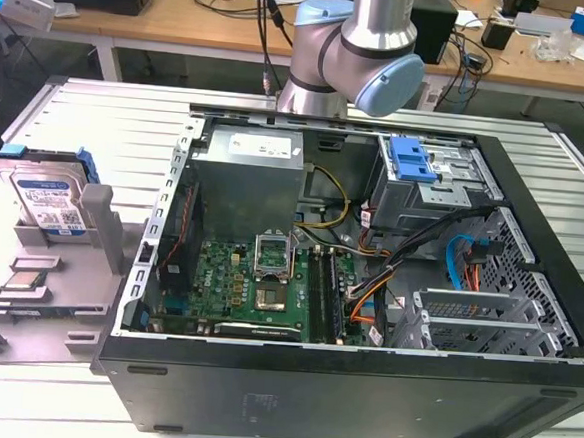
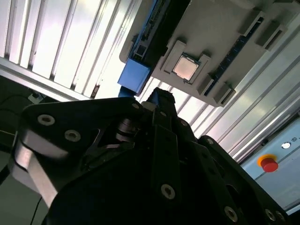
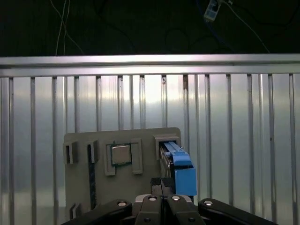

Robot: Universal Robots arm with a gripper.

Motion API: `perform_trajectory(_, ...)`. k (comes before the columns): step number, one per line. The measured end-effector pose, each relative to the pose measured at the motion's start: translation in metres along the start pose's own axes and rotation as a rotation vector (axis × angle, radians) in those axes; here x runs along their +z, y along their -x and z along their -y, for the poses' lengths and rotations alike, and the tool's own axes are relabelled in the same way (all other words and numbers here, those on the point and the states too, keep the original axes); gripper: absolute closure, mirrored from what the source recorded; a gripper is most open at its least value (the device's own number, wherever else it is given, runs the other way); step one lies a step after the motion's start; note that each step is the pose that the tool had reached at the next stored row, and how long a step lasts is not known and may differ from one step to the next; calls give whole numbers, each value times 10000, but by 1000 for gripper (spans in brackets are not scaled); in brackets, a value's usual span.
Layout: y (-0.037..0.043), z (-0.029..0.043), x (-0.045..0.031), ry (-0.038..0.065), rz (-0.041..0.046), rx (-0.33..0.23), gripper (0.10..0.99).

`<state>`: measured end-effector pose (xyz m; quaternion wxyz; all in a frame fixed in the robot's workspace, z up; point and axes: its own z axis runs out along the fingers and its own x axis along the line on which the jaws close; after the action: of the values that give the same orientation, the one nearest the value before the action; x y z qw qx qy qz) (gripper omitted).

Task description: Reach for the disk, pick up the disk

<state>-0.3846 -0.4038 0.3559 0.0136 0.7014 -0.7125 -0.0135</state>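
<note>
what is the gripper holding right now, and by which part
Nothing: the gripper hangs clear of the disk, which stands in the grey holder.

It was a lab or workshop: an open computer case (image 1: 360, 399) lay on a ribbed metal table (image 1: 99, 115), with cluttered wooden benches (image 1: 186, 21) behind.

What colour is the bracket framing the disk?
Blue; the bracket shows best in the first wrist view.

Silver disk (image 1: 45, 197), blue bracket (image 3: 184, 174), grey holder (image 1: 101, 228)
</note>
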Motion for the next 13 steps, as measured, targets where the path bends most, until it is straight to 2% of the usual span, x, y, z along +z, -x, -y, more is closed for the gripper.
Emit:
perform_trajectory(7,0,0,0,-1,0,-2,549)
perform_trajectory(8,0,0,0,0,0,-2,549)
perform_trajectory(9,1,0,0,-1,0,-3,482)
perform_trajectory(11,35,0,1,-1,1,-2,482)
perform_trajectory(13,123,0,2,1,0,-2,482)
